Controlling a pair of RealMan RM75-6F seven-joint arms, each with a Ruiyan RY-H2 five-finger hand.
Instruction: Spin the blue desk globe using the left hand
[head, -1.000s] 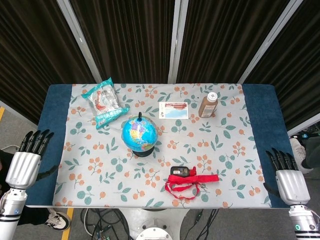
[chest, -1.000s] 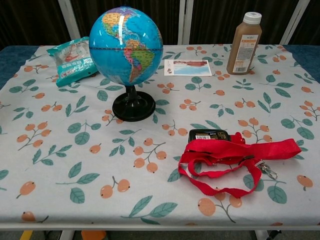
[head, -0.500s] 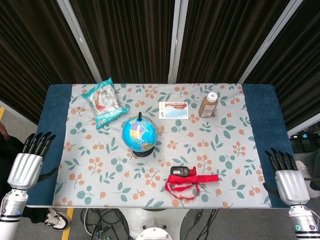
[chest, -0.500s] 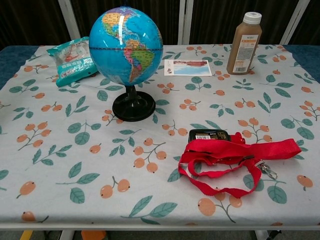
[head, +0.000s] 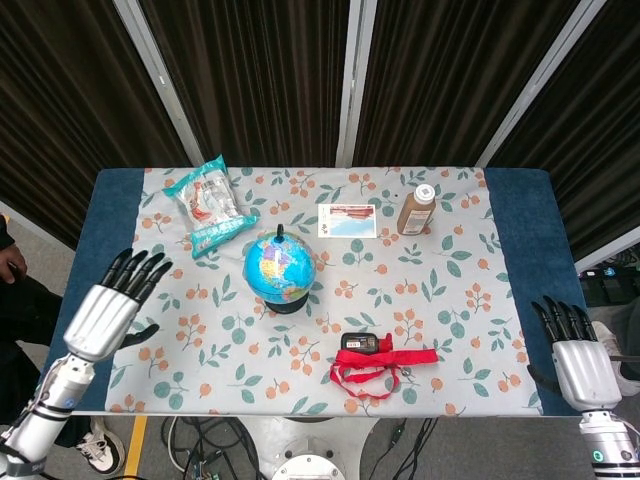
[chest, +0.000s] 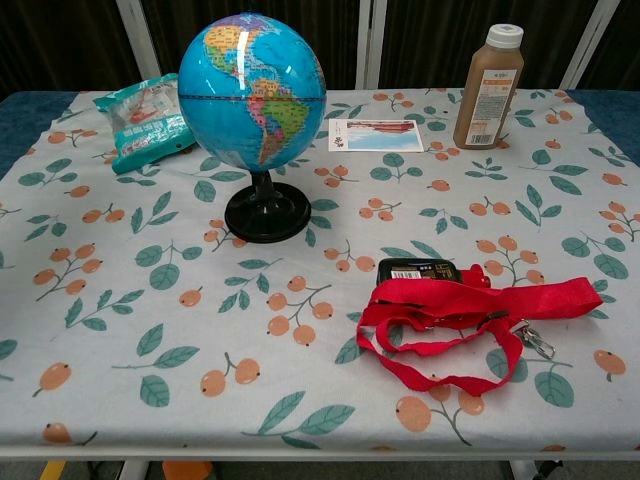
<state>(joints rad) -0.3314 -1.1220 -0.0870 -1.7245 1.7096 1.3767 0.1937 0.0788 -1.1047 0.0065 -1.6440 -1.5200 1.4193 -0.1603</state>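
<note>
From my head view, the blue desk globe (head: 280, 267) stands upright on its black base near the middle of the desk (head: 516, 215), on the cloth printed with leaves and orange fruit. My left hand (head: 112, 308) hangs over the desk's left edge, well apart from the globe, its dark fingers spread and pointing up and away from me, holding nothing. My right hand (head: 574, 356) sits off the desk's right near corner, fingers straight, close together and empty. Behind the globe and to its left lies a teal snack packet (head: 210, 206), and just behind it to the right a small printed card (head: 347, 220) lies flat. Further right a brown bottle (head: 416, 209) with a white cap stands upright. In front of the globe, toward me and to the right, a red lanyard (head: 380, 366) lies in loose loops against a small black device (head: 359, 343). From my chest view, neither of my hands shows. The blue desk globe (chest: 252, 90) fills the upper left, tilted on its axis above the round black base (chest: 267, 215), with the continents in yellow, green and orange facing me. The snack packet (chest: 143, 122) is beside it on the left, the card (chest: 375, 134) and the brown bottle (chest: 489, 87) behind on the right. The red lanyard (chest: 455, 325) sprawls near the front edge, its strap lying over the black device (chest: 417, 269), and a metal clip (chest: 535, 341) rests at its right end.
</note>
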